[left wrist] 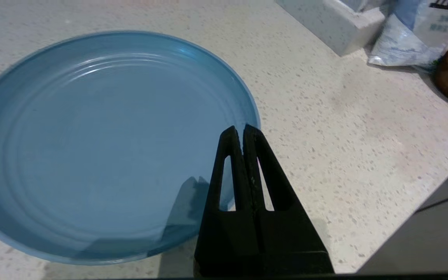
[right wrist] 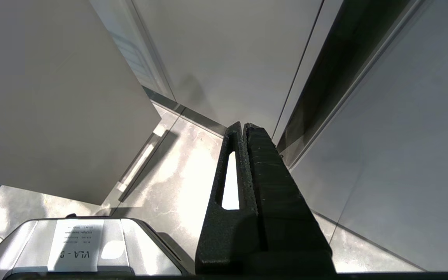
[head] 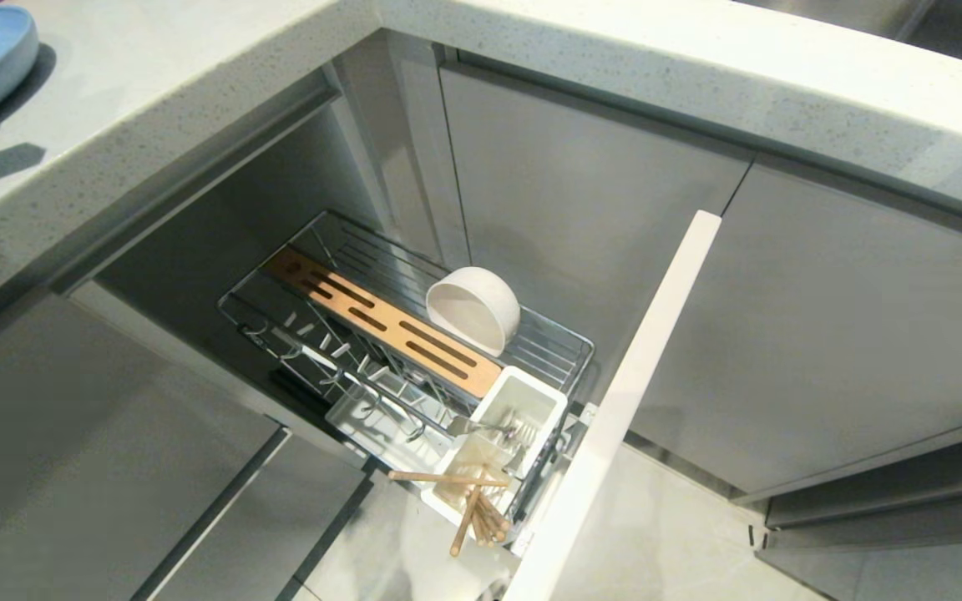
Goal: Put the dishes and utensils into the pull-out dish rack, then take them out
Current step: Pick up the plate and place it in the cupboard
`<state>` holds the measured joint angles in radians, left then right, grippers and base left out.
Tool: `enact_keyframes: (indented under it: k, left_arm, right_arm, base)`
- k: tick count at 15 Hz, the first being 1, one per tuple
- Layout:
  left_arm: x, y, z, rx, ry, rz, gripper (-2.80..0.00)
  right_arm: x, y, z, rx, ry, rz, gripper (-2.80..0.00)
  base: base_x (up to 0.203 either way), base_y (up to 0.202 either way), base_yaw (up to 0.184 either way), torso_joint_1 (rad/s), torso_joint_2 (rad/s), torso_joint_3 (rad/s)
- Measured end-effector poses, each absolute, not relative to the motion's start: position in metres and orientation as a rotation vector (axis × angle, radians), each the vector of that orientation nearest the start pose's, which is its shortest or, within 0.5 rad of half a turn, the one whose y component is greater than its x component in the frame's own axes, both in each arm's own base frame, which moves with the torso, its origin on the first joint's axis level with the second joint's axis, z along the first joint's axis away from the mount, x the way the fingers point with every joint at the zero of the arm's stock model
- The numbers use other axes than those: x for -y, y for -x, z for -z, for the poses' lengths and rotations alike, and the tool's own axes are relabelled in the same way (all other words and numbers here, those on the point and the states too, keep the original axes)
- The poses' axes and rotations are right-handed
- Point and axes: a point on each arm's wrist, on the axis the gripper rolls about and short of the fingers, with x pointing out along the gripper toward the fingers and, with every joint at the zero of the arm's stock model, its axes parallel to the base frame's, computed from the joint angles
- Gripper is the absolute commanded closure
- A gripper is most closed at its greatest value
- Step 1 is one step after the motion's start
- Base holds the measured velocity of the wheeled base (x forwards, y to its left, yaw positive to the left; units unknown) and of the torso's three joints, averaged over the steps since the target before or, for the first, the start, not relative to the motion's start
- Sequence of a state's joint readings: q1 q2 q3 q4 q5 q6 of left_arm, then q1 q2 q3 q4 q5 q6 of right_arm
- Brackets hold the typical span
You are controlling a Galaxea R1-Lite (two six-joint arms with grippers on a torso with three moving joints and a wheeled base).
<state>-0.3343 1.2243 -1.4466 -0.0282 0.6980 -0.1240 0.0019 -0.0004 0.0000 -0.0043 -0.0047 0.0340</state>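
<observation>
Two grippers are showing pressed-together fingers, holding nothing. The left gripper (left wrist: 243,130) is hanging over the rim of the blue plate (left wrist: 103,144), which is lying flat on the counter (left wrist: 344,116). The right gripper (right wrist: 244,128) is hanging low by the cabinets. The rack (head: 414,351) is standing pulled out, carrying the bowl (head: 474,307) on its side, and its cup (head: 502,446) is holding chopsticks (head: 473,509) and cutlery (head: 489,428).

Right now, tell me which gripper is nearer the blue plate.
Left. The left gripper hangs shut over the blue plate's rim on the counter; the right gripper is shut, low by the cabinet fronts.
</observation>
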Motion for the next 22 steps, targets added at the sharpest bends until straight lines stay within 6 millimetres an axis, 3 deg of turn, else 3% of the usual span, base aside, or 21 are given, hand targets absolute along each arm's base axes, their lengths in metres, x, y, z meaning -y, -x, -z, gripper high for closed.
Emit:
enact_keyframes:
  k: [2,3,10,22]
  left_arm:
    - [0.035,-0.145,-0.418,0.238,0.243,-0.357,0.0]
    - [0.035,-0.146,-0.417,0.236,0.242,-0.358,-2.8]
    - [0.038,-0.155,-0.415,0.223,0.234,-0.366,-2.8]
    - [0.037,-0.192,-0.403,0.138,0.177,-0.437,-2.8]
  right_arm:
    - [0.0,0.023,-0.076,0.005,-0.034,0.003,0.0]
    - [0.0,0.023,-0.076,0.005,-0.034,0.003,0.0]
    - [0.0,0.023,-0.076,0.004,-0.034,0.003,0.0]
    - [0.0,0.023,-0.076,0.005,-0.034,0.003,0.0]
  base:
    - [0.0,0.0,0.0,0.0,0.0,0.0]
    - [0.0,0.0,0.0,0.0,0.0,0.0]
    - [0.0,0.0,0.0,0.0,0.0,0.0]
    - [0.0,0.0,0.0,0.0,0.0,0.0]
